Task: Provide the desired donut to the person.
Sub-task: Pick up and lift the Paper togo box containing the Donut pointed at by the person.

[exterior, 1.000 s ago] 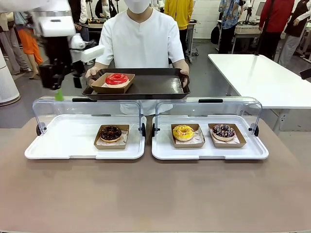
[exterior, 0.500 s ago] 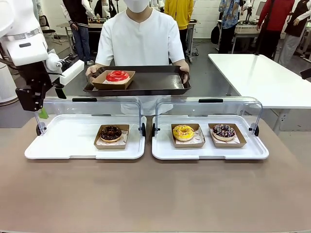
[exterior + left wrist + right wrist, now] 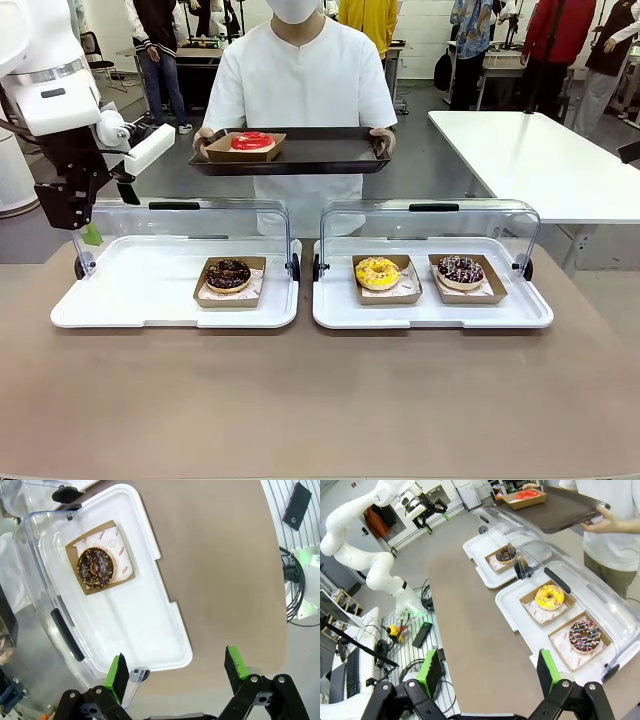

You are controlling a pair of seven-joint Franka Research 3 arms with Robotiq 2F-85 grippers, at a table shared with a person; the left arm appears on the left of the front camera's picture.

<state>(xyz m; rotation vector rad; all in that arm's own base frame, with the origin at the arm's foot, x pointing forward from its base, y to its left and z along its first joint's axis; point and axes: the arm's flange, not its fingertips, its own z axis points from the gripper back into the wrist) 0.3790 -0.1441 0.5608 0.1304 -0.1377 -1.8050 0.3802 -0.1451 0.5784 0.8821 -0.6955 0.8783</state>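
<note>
The person [image 3: 297,75] in white stands at the far side and holds a dark tray [image 3: 330,152] at chest height. On it lies a red donut [image 3: 252,142] in a cardboard box. My left gripper [image 3: 95,232] hangs open above the far left corner of the left white tray [image 3: 130,290], well left of the person's tray. In the left wrist view its open fingers [image 3: 119,677] frame that tray's corner, and a chocolate donut [image 3: 95,568] lies beyond. My right gripper [image 3: 489,672] is open and empty, high above the table's right end.
The left tray holds a chocolate donut [image 3: 228,274]. The right white tray [image 3: 335,310] holds a yellow donut [image 3: 377,272] and a sprinkled chocolate donut [image 3: 460,269]. Clear lids [image 3: 430,225] stand raised behind both trays. A white table [image 3: 540,150] stands at the right.
My left arm swung left, away from the person's tray, and then stopped. The person raised the tray with the red donut to chest height.
</note>
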